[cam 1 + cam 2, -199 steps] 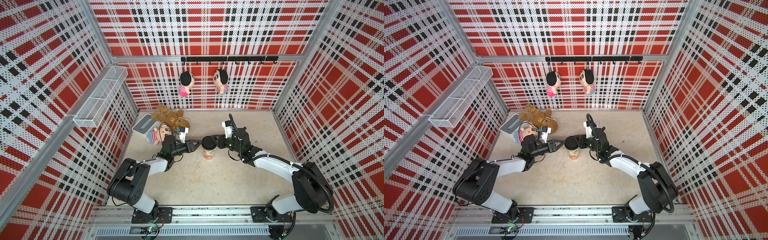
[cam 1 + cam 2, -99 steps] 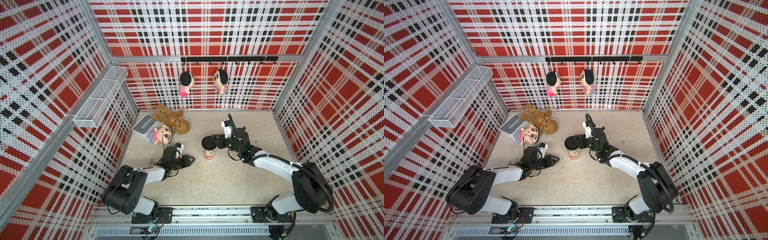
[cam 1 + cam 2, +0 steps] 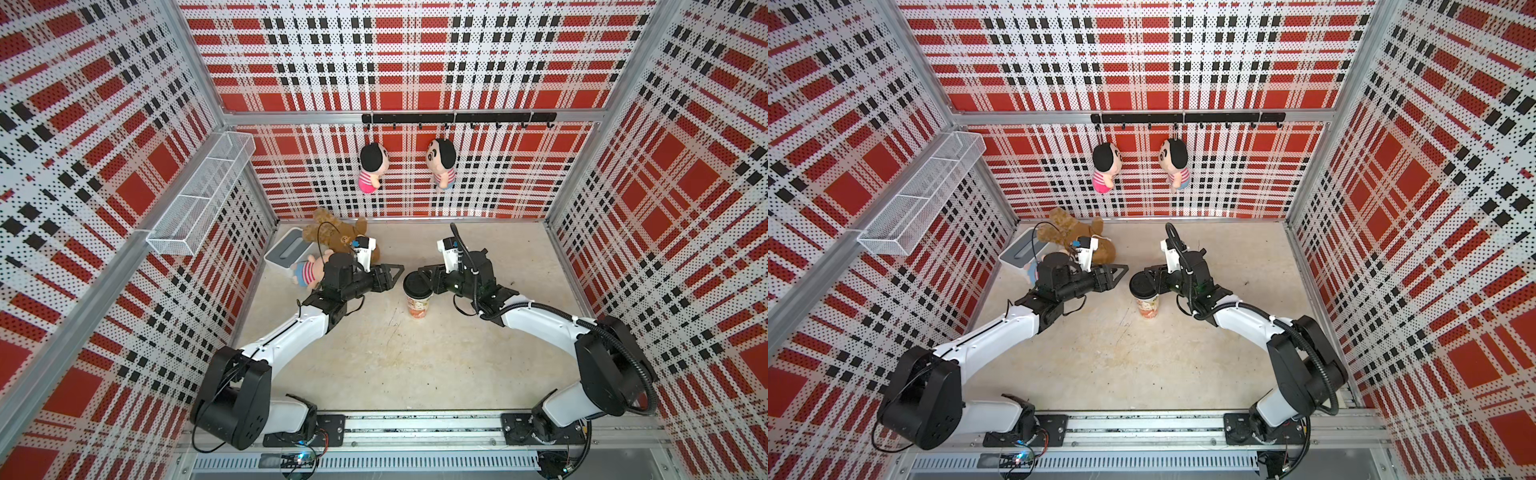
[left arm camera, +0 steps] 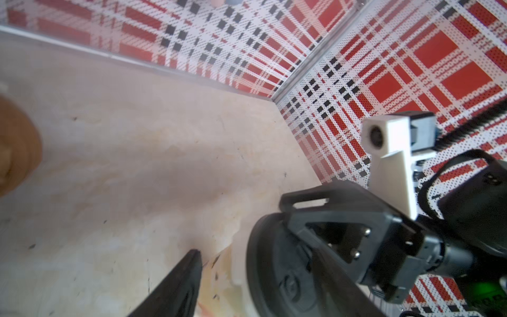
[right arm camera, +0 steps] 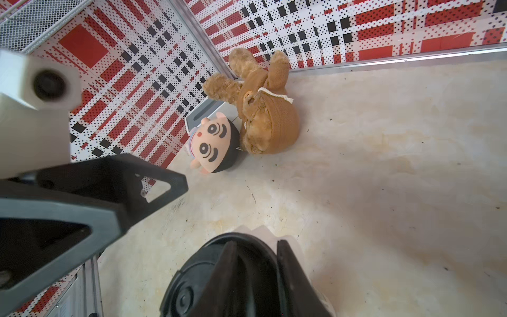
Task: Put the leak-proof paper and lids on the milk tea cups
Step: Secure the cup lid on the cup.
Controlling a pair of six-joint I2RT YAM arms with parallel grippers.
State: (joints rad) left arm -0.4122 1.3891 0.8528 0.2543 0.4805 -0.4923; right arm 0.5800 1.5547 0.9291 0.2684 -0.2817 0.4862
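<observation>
The leak-proof paper is seen only as a thin white jagged edge showing from under the black lid. It is judged to lie already across the mouth of the milk tea cup. The cup stands upright near the middle of the worktop, a little toward its far edge.

The lid rests on top of the cup, and the jaws of the right gripper are set close together on it, apparently pinching its raised part. The jaws of the left gripper are held apart and empty, just beside the cup on its left and not touching it.

The laying of the paper is therefore taken as done. What is left appears to be the seating or release of the lid and the withdrawal of both arms. Whether the sheet is centred and flat cannot be told, since most of it is hidden.

Orange-red printing is seen on the lower side of the cup, but nothing in it can be read. A moulded mark on the lid is likewise illegible.

A brown teddy bear, a doll and a white box are gathered at the far left corner.
</observation>
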